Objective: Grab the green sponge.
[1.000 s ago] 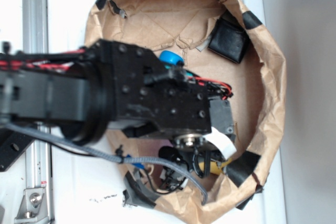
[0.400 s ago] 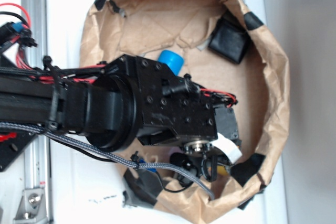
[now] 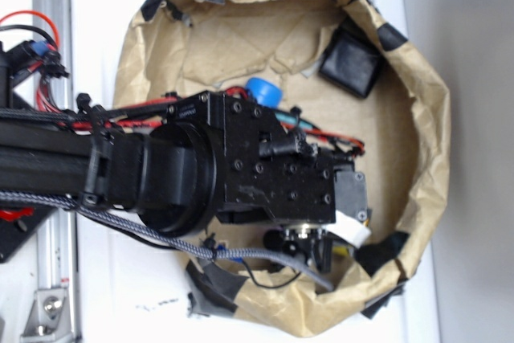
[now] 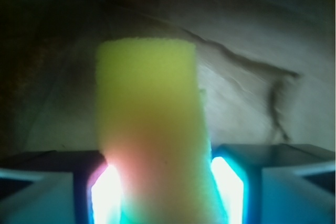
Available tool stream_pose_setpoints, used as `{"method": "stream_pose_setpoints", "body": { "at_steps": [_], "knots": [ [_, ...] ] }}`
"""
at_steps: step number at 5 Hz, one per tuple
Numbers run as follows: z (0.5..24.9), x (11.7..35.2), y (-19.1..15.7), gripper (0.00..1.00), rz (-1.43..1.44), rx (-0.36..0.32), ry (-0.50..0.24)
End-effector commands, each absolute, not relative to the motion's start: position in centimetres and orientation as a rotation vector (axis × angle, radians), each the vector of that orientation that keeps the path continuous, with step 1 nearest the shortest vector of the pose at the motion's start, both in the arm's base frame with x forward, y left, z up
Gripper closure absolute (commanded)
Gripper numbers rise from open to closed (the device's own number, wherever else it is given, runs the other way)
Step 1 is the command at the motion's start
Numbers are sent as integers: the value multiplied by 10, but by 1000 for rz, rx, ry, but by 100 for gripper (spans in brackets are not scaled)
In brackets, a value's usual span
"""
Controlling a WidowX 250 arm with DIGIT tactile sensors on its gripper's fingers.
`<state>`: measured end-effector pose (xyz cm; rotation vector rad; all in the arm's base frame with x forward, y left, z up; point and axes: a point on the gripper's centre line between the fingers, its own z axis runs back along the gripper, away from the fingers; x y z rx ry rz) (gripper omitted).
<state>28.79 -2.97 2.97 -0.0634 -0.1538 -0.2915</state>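
The green sponge (image 4: 149, 124), a pale yellow foam block, fills the middle of the wrist view and stands between my fingers. My gripper (image 4: 160, 187) is shut on it: the left pad (image 4: 107, 195) and right pad (image 4: 228, 190) both press against its sides. Crumpled brown paper lies behind it. In the exterior view my gripper (image 3: 317, 251) points down into the lower right of the paper basin (image 3: 430, 118), and the arm hides almost all of the sponge there.
A blue bottle (image 3: 263, 90) pokes out from behind the arm's upper edge. A black square pad (image 3: 352, 63) leans on the basin's upper right wall. Black tape patches mark the paper rim. A metal rail (image 3: 52, 22) runs along the left.
The arm has shifted down and right and sunk lower into the basin, covering more of the blue bottle and most of the yellow sponge below the wrist.
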Motion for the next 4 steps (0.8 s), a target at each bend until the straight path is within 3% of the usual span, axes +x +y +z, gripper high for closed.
{"method": "stream_pose_setpoints", "body": {
  "at_steps": [1,2,3,4],
  "knots": [
    [139,281,31,100,-45,132,-138],
    [168,269,30,100,90,124,-129],
    [170,266,12,100,130,157,-62],
    [167,266,7,100,150,189,-62]
  ]
}}
